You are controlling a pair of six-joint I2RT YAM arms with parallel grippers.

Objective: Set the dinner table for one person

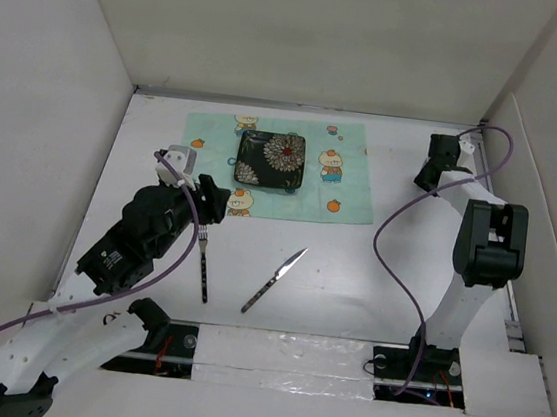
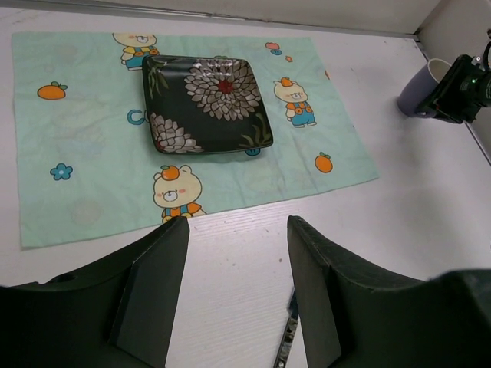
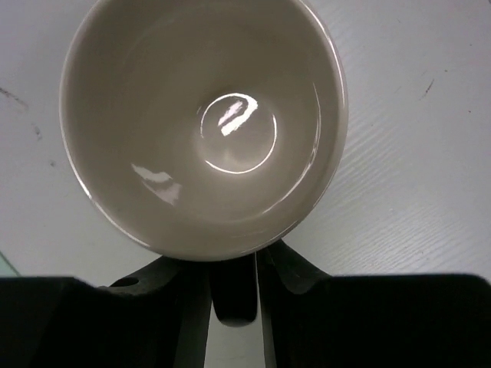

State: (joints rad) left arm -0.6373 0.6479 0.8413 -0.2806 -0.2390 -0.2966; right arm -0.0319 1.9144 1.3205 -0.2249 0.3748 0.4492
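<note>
"Top external view first: where is the surface (image 1: 352, 267)?"

"It spreads out white under both my arms, with upright white panels around it. A green placemat (image 1: 351, 192) lies at its far middle, with a dark flowered plate (image 1: 271, 160) on top. Nearer, off the placemat, a fork (image 1: 205, 266) and a knife (image 1: 275, 279) lie on the bare surface, apart from each other."

"And your left gripper (image 1: 208, 206)?"

"Its fingers are spread and hold nothing, just by the placemat's near left edge. My left wrist view shows the knife's handle low down, between them."

"The right gripper (image 1: 434, 171)?"

"It's at the far right, at a mug (image 3: 203, 123) standing off the placemat. In my right wrist view the fingers (image 3: 180, 295) closely flank a dark part on the mug's side. Whether they press on it, I cannot tell."
</note>
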